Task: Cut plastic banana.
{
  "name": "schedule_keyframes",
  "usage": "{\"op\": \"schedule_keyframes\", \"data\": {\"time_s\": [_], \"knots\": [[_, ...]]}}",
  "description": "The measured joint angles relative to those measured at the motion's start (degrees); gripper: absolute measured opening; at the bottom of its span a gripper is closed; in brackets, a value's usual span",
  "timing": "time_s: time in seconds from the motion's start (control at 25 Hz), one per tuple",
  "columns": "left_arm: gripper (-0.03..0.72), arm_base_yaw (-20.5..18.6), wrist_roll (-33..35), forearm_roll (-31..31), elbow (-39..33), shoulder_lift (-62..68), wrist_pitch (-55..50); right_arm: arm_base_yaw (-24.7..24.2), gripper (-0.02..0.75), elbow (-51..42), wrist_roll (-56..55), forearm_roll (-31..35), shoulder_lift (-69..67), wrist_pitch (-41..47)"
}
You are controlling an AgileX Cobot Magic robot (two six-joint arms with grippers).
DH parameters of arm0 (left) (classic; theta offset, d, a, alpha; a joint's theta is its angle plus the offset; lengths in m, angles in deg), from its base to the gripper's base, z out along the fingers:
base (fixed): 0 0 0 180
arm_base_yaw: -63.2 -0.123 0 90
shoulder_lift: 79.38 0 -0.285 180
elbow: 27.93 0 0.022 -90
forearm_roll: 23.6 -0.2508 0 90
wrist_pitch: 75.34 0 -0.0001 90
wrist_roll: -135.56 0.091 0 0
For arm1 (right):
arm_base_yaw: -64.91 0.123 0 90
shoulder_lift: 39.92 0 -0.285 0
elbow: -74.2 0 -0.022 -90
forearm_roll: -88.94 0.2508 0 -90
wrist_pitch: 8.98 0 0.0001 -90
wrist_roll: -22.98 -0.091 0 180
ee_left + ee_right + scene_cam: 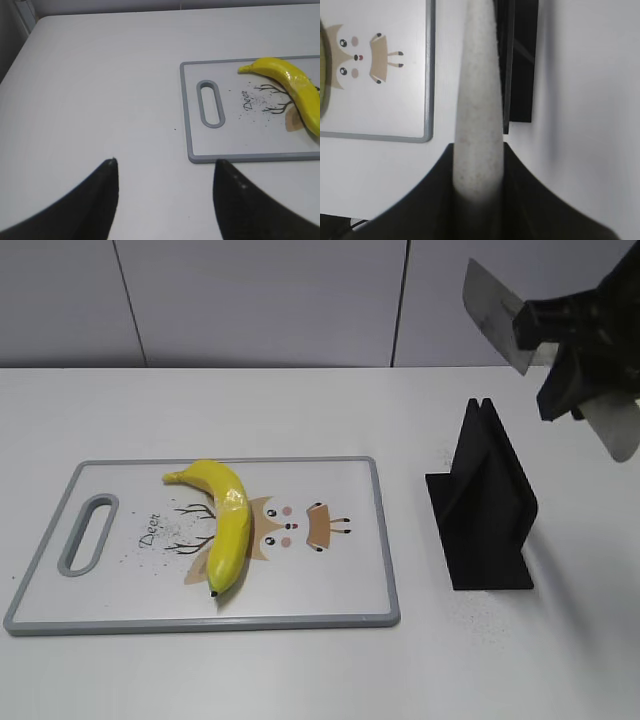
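Note:
The plastic banana (228,520) is glossy yellow and lies on the middle of the white cutting board (330,590), one dark tip toward the front. It also shows in the left wrist view (295,85). My right gripper (565,340) is shut on a grey knife (490,305) and holds it high at the far right, above the black stand. In the right wrist view the knife (480,100) runs forward from between my fingers (479,165). My left gripper (166,161) is open and empty over the bare table, left of the board (240,145). It is out of the exterior view.
A black knife stand (485,505) sits on the table right of the board, and shows behind the knife in the right wrist view (520,60). The board has a grey rim, a handle slot (88,533) and a deer drawing. A wall runs behind the table.

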Motion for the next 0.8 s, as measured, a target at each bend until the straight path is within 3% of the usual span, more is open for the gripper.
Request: {"op": "schedule_keyframes", "data": {"time_s": [0.2, 0.44, 0.64, 0.8], "knots": [[0.571, 0.0, 0.0, -0.1, 1.6, 4.2, 3.2, 0.1, 0.16, 5.8, 6.7, -2.2, -0.8, 0.2], [0.571, 0.1, 2.0, -0.1, 4.9, 21.5, 15.1, 0.1, 0.16, 16.9, 17.2, -3.6, -8.7, 1.7], [0.583, 0.1, 13.3, 5.4, 12.6, 39.8, 18.5, 0.1, 0.16, 24.9, 34.9, 1.0, -17.1, 2.5], [0.587, 0.1, 25.6, 13.9, 22.3, 53.1, 16.4, 0.1, 0.16, 28.7, 52.1, 7.3, -22.1, 3.4]]}}
